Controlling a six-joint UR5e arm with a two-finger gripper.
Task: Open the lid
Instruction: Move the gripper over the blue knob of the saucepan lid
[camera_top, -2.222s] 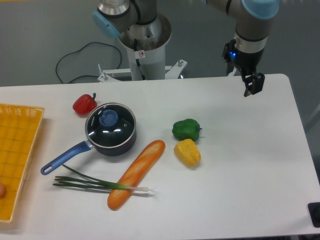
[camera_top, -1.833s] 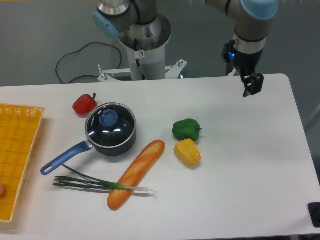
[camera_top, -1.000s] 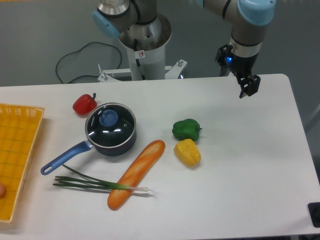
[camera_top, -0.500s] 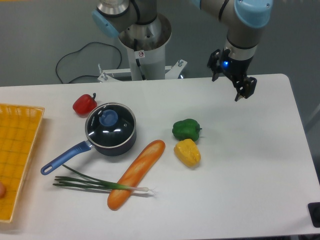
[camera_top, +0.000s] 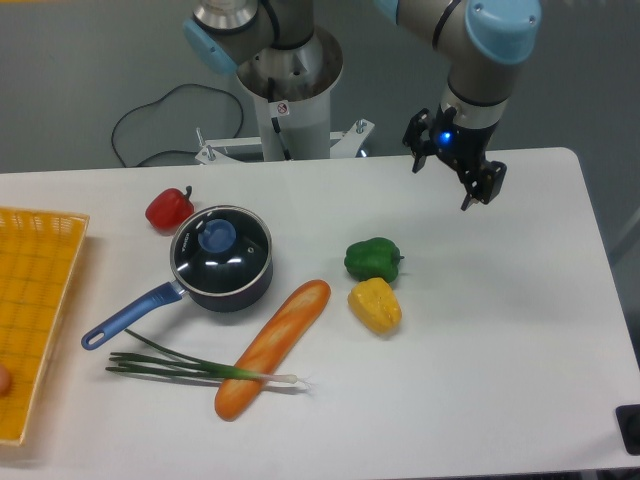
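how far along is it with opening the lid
Nothing is done yet: the lid sits closed on the saucepan. The gripper hangs over the table's far right, well away from the pan and holding nothing. Left: travel to the blue knob, grasp it and lift the lid off.

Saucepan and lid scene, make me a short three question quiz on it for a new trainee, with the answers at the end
1. True or false: the lid is already off the saucepan.
2. Which item lies nearest the gripper: A) the red pepper, B) the green pepper, C) the spring onion?
3. Fill in: the baguette lies between the saucepan and the ____ pepper.

Key
1. False. The lid sits on the saucepan, blue knob up.
2. B. The gripper hangs over the table's far right part, holding nothing.
3. Yellow.
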